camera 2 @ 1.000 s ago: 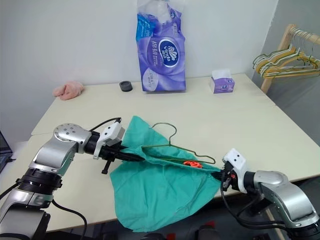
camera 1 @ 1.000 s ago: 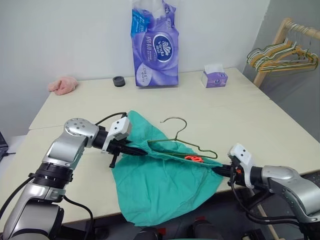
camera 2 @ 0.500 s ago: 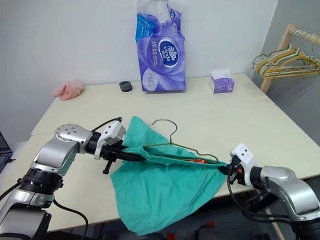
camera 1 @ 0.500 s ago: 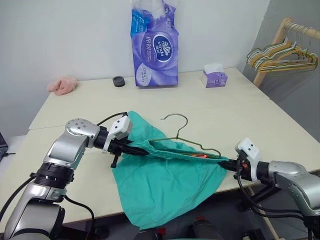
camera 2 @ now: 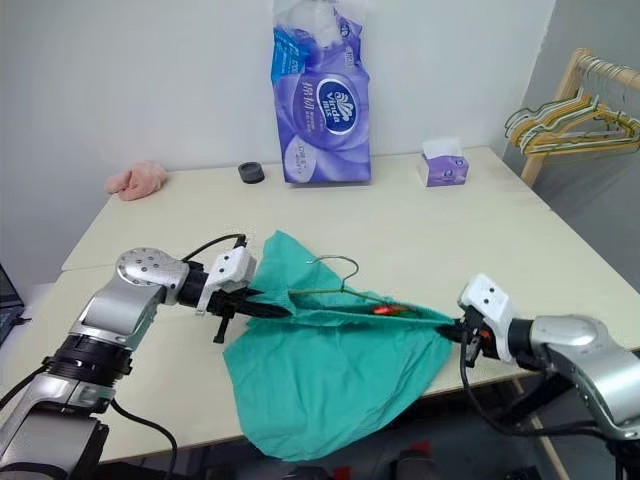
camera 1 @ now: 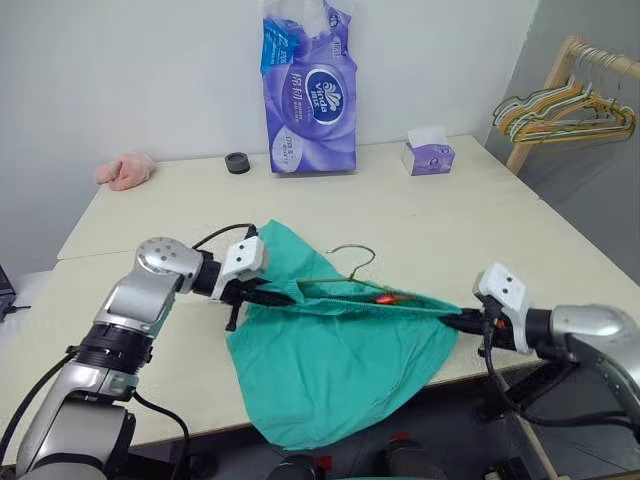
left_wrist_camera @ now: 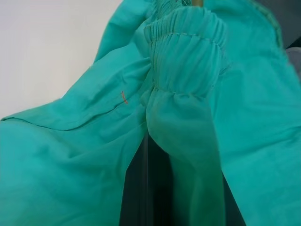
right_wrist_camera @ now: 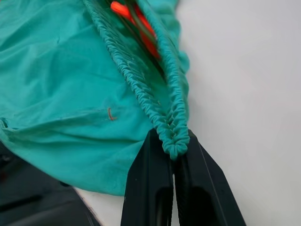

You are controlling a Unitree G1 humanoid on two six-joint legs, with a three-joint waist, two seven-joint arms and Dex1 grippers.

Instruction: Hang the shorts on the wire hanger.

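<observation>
On the left, the left gripper (camera 1: pixel 268 296) is clenched on one end of the gathered waistband of the shorts (camera 1: pixel 340 365). In the left wrist view the bunched elastic (left_wrist_camera: pixel 186 52) wraps over the fingers, so the fingers themselves are mostly buried under teal cloth and hard to make out.

The shorts hang stretched between the two grippers over the near part of the table (camera 1: pixel 450 215), the waistband pulled into a taut line and the legs drooping below it, past the table's front edge. The wire hanger (camera 1: pixel 352 262) sits inside the waistband opening: its curved hook rises above the cloth, while its triangular body is largely hidden within the shorts. A bit of the orange-red drawstring (camera 1: pixel 384 297) peeks out along the waistband, just right of the hook.

On the right, the right gripper (camera 1: pixel 462 319) is pinched shut on the other end of the waistband. In the right wrist view its two black fingers (right_wrist_camera: pixel 146 188) meet with the elastic's folded tip squeezed between them, and the drawstring shows further along.

Farther back on the table stand a purple tissue pack (camera 1: pixel 310 95) and a small tissue box (camera 1: pixel 430 155).
</observation>
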